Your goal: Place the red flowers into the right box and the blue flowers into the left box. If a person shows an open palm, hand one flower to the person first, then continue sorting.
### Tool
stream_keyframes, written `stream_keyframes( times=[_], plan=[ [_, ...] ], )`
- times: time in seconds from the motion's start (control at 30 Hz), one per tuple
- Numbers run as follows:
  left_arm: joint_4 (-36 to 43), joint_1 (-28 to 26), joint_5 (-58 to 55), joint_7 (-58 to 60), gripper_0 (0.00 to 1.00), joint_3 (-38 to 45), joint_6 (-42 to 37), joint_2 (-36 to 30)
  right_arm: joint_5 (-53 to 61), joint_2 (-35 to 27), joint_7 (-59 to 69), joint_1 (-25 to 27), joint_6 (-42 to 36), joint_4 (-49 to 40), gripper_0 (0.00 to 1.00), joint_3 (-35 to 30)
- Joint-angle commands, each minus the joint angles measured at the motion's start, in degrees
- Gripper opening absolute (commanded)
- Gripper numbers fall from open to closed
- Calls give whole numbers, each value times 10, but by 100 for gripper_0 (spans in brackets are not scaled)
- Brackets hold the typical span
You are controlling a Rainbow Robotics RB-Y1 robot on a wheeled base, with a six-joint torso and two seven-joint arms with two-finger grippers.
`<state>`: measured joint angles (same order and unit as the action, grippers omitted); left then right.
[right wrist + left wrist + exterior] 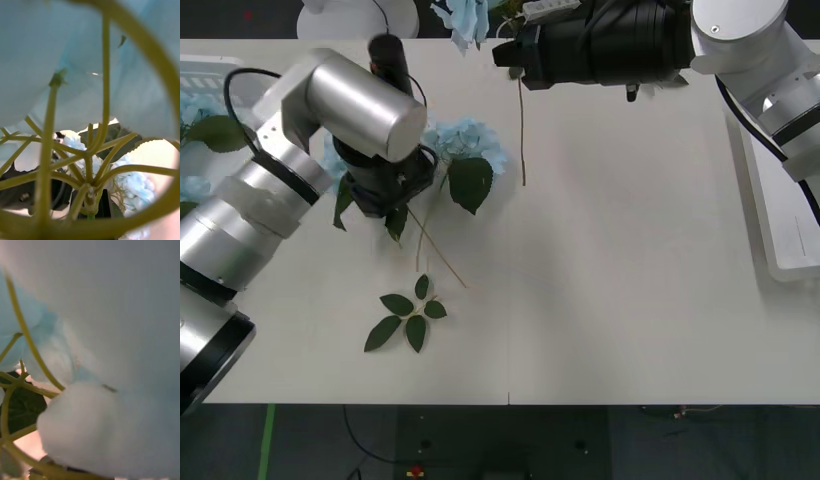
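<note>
Blue flowers (472,142) with dark green leaves lie on the white table left of centre, their thin stalks (432,252) trailing toward me. My left gripper (387,185) is pressed down among them, and pale blue petals (75,420) crowd the left wrist view. My right gripper (508,52) hovers at the table's far edge, shut on another blue flower (465,20); its stalk (522,130) hangs down, and its petals (37,56) and green branchlets (90,165) sit right before the right wrist camera. The left box (205,68) holds blue flowers (195,110). The right box (778,235) is at the right edge.
A loose green leaf sprig (408,318) lies near the table's front, below the flower pile. Open white tabletop (630,250) stretches between the pile and the right box. A white object (355,15) stands behind the far edge.
</note>
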<state>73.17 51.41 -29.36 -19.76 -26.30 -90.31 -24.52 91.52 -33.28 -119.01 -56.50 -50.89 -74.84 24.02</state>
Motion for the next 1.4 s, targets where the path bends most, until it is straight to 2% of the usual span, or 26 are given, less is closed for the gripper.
stream_keyframes(
  times=[0.03,0.27,0.37,0.57,0.73,0.9,1.03,1.13,1.4],
  plan=[
    [80,2,-39,-132,0,107,-73,-77,0,29,-31,-34,10,-24,0,-6],
    [130,2,-79,-327,0,223,-168,-137,-4,56,-47,-49,26,-29,0,-7],
    [137,2,-85,-375,0,263,-196,-148,-4,69,-50,-55,34,-32,0,-7],
    [142,2,-81,-455,0,285,-197,-178,-1,86,-53,-59,38,-37,0,-6],
    [142,-14,-16,-542,0,292,-197,-207,19,90,-58,-64,40,-36,0,-6],
    [141,-39,103,-644,0,316,-197,-223,32,90,-63,-64,40,-39,0,-6],
    [140,-69,193,-718,0,317,-162,-241,41,90,-68,-64,40,-39,0,-6],
    [137,-97,218,-743,0,324,-141,-251,45,89,-70,-64,40,-39,0,-6],
    [137,-202,225,-755,1,362,-52,-278,51,90,-74,-64,40,-39,0,-6]
  ],
)
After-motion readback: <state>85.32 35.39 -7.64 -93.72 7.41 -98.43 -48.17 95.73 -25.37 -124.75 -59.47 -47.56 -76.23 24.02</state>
